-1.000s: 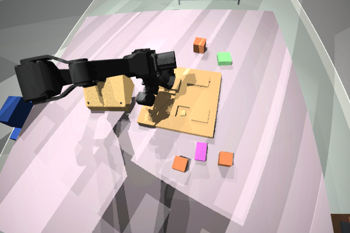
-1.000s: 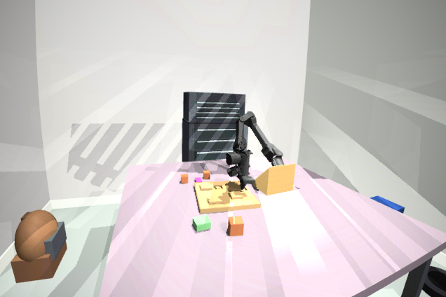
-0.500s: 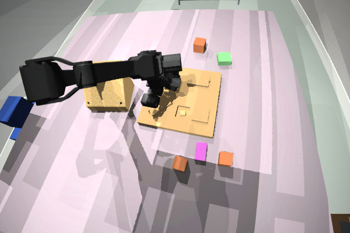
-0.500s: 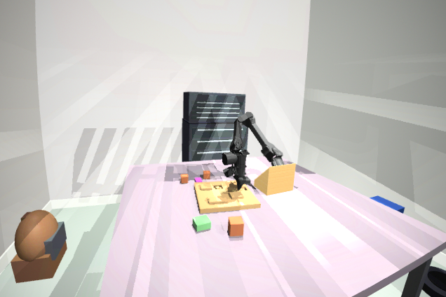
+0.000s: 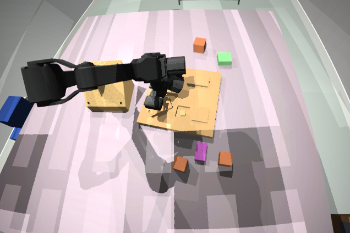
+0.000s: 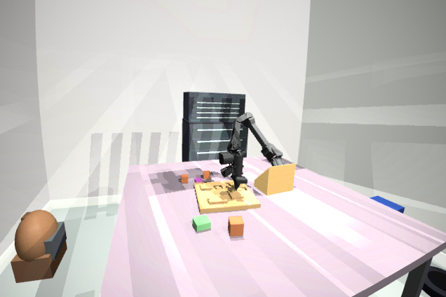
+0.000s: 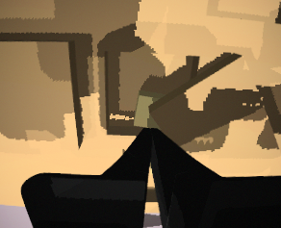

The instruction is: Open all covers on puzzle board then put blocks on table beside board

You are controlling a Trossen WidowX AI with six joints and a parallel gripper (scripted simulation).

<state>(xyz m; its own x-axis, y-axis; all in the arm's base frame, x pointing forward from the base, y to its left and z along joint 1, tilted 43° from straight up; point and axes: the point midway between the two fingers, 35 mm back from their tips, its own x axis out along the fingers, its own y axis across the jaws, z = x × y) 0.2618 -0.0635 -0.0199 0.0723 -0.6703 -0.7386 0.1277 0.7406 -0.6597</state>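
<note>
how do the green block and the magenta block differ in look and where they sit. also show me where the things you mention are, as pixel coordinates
The green block (image 5: 224, 58) (image 6: 201, 223) is light green, while the magenta block (image 5: 201, 151) (image 6: 198, 179) is a vivid purple-pink.
In the top view the green block lies wider than it is deep, whereas the magenta block has its long side running toward the board.
Both rest on the table, off the board (image 5: 216, 103) (image 6: 231, 209).

Arm: my six-joint arm (image 5: 104, 77) (image 6: 259, 134), matte black throughout, with slender links between bulkier joints
Shoulder end: my broad, rounded black housing, flanked by thin curved black bars
Wrist: my stubby dark cylinders, clustered beside a blocky black joint
Gripper: my black gripper (image 5: 154, 111) (image 6: 236, 188) (image 7: 149, 135), round-cornered at the bases, its two fingers tapering to narrow, pointed tips
</note>
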